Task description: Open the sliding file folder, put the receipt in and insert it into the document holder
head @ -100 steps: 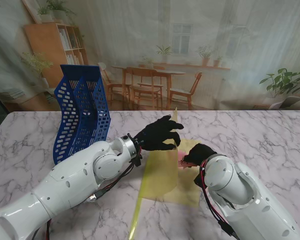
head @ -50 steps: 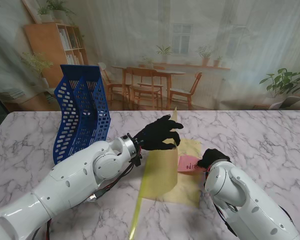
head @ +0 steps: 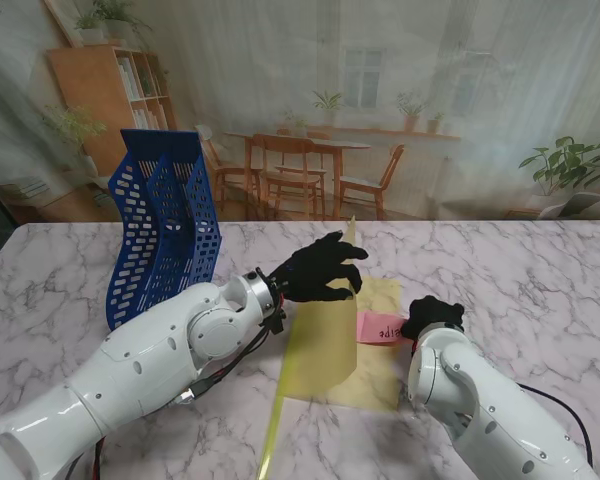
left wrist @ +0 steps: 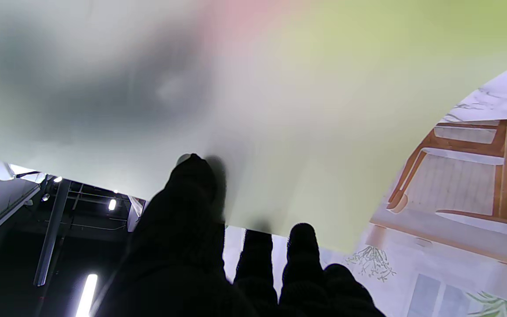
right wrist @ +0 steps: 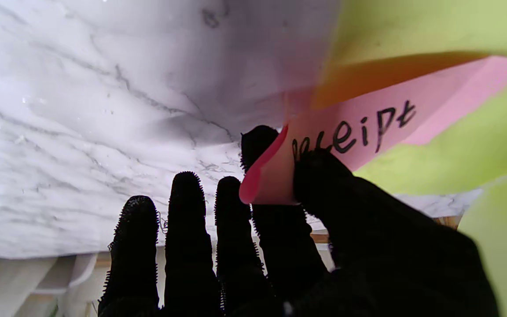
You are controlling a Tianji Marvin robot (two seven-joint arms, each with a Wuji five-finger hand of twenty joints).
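right robot hand (right wrist: pixel 324 229) — pinches pink receipt (right wrist: pixel 368 127) | handwritten "receipt" — black ink

Printed café backdrop (head: pixel 380 110) — wooden chairs (head: pixel 285 170), shelf, plants — behind marble table (head: pixel 540 270).

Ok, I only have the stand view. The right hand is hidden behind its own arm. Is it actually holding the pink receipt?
Observer: Yes. In the right wrist view the right hand pinches the pink receipt between thumb and index fingertip.
Operator: Which end has it got?
Observer: The end where the handwritten word starts; the far end lies between the yellow folder's sheets.
Operator: And the left hand, is it really gripping the cover?
Observer: The left wrist view shows the left hand with its thumb on one face of the lifted sheet and fingers behind its edge.
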